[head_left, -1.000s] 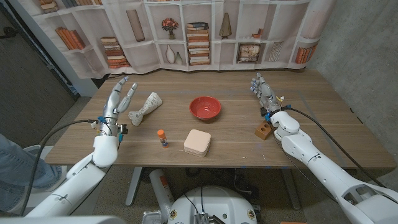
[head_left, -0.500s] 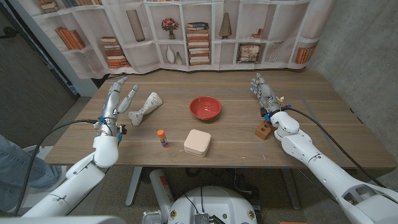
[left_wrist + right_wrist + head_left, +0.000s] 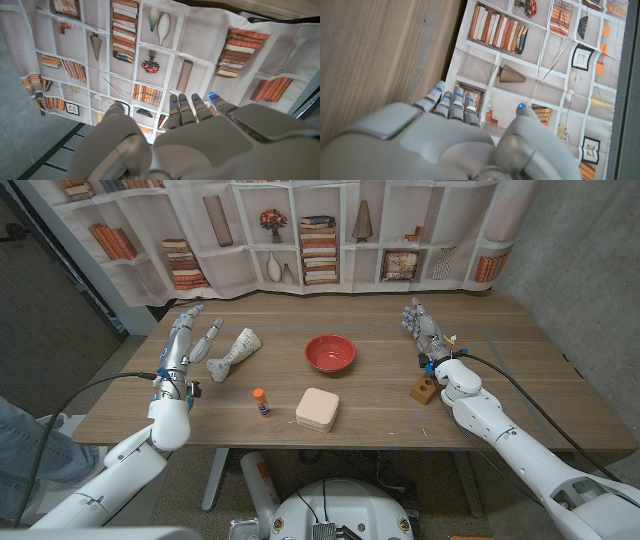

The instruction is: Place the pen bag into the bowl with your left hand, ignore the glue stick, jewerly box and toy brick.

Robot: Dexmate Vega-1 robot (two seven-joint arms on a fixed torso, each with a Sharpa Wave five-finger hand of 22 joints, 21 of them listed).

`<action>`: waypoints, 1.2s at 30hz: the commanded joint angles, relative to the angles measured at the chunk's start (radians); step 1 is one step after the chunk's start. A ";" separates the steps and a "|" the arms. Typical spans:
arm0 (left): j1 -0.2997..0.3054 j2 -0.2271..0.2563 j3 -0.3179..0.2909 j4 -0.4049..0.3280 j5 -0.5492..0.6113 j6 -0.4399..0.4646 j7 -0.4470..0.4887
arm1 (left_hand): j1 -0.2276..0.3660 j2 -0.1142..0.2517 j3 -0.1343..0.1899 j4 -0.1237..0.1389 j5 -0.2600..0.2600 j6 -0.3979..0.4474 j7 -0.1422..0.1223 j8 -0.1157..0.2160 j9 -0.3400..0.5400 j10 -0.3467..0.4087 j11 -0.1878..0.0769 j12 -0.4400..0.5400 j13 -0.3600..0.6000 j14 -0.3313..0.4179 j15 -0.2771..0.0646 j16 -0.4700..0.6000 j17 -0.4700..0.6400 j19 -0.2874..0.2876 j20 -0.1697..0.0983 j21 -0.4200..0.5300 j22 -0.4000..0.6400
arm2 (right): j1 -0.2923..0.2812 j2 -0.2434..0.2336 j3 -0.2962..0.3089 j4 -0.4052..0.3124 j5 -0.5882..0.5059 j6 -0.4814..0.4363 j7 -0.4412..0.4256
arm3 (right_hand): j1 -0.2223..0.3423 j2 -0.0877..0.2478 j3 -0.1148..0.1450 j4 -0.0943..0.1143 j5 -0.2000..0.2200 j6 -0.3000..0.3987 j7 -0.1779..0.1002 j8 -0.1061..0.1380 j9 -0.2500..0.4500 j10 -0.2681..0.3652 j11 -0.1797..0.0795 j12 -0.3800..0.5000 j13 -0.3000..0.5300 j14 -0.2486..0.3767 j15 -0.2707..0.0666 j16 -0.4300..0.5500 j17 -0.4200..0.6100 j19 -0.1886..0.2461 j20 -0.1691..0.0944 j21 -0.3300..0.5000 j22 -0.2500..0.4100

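Observation:
The pen bag (image 3: 233, 352), a pale beige pouch, lies slantwise on the table's left part. The red bowl (image 3: 330, 352) stands near the table's middle, to the right of the bag. My left hand (image 3: 187, 339) is raised just left of the bag with its fingers spread and nothing in it; its fingers point toward the bookshelf curtain. My right hand (image 3: 423, 328) stands at the right side with fingers extended and empty, and its back (image 3: 445, 135) shows over the table edge.
An orange-capped glue stick (image 3: 260, 403) and a pale pink jewelry box (image 3: 317, 409) lie near the front edge. A brown toy brick (image 3: 425, 391) sits by my right wrist. A curtain printed with bookshelves (image 3: 320, 230) hangs behind the table.
My left hand has turned slightly in place beside the pen bag. The right arm and the objects have stayed still.

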 commanded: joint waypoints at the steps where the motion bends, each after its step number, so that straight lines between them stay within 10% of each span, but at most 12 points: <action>1: 0.001 0.022 0.012 -0.026 0.010 0.073 0.001 | 0.016 -0.001 0.002 -0.005 0.005 0.006 -0.002 0.000 0.002 0.007 0.001 -0.005 0.005 0.009 -0.009 0.000 0.004 0.003 0.000 -0.001 0.003 | -0.004 0.002 0.001 0.005 0.003 0.006 0.002 | 0.001 0.008 -0.002 -0.003 -0.001 0.007 0.002 0.001 0.004 0.007 0.002 0.000 0.003 0.010 -0.003 0.000 0.003 0.005 -0.015 -0.001 0.001; 36: 0.002 0.073 0.034 -0.114 -0.014 0.274 -0.056 | 0.060 -0.009 0.001 -0.030 0.015 -0.009 0.004 -0.013 0.003 0.000 0.019 -0.016 0.006 0.019 0.010 -0.002 0.005 0.014 0.030 -0.005 0.004 | -0.023 -0.008 0.011 -0.003 0.015 0.018 0.011 | 0.002 0.011 -0.005 -0.007 -0.001 0.010 0.000 0.000 0.005 0.014 -0.001 0.000 0.003 0.023 -0.001 0.002 0.004 0.019 -0.014 -0.014 0.002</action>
